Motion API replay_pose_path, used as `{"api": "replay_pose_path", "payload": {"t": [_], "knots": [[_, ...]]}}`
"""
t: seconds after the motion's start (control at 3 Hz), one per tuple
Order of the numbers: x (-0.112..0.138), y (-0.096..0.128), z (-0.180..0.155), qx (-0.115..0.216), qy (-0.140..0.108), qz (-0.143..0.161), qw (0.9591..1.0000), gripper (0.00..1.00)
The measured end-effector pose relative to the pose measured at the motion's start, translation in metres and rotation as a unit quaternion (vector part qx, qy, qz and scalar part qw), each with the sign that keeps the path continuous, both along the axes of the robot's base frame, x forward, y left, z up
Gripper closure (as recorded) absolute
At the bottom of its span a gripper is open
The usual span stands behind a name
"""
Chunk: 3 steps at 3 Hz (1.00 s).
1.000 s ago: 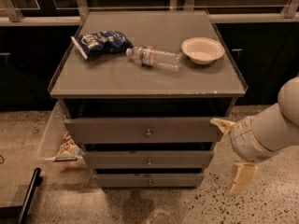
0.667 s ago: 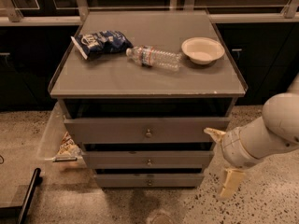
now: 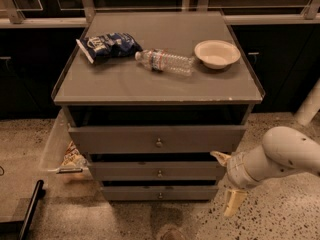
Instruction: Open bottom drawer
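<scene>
A grey cabinet with three drawers stands in the middle of the camera view. The bottom drawer (image 3: 150,192) is the narrowest and lowest, with a small round metal knob (image 3: 160,195) at its centre, and it looks shut. My gripper (image 3: 226,180) is at the cabinet's right front corner, level with the middle and bottom drawers. Its two cream fingers (image 3: 233,203) are spread apart, holding nothing. It is to the right of the knob and apart from it.
On the cabinet top (image 3: 125,81) lie a blue chip bag (image 3: 107,45), a clear plastic bottle (image 3: 165,61) and a white bowl (image 3: 216,53). A clear bin (image 3: 52,146) with snacks stands left of the cabinet. A black bar (image 3: 27,209) lies on the floor at lower left.
My arm and gripper have moved down and a little left, closer to the right side of the lower drawers. The drawers have not moved.
</scene>
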State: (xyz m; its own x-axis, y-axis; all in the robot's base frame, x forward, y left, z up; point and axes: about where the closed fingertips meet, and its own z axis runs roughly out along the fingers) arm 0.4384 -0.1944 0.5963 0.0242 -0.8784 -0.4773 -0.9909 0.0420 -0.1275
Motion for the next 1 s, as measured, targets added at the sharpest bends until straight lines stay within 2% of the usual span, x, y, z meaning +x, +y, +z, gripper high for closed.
{"api": "replay_pose_path", "payload": {"t": [0.33,0.67,1.0], "knots": [[0.007,-0.001,-0.047,0.008,0.007,0.004,0.9999,0.0],[0.007,-0.005,-0.091,0.011,0.026,-0.002,0.9996,0.0],[0.007,-0.005,-0.091,0.011,0.026,-0.002,0.9996,0.0]]}}
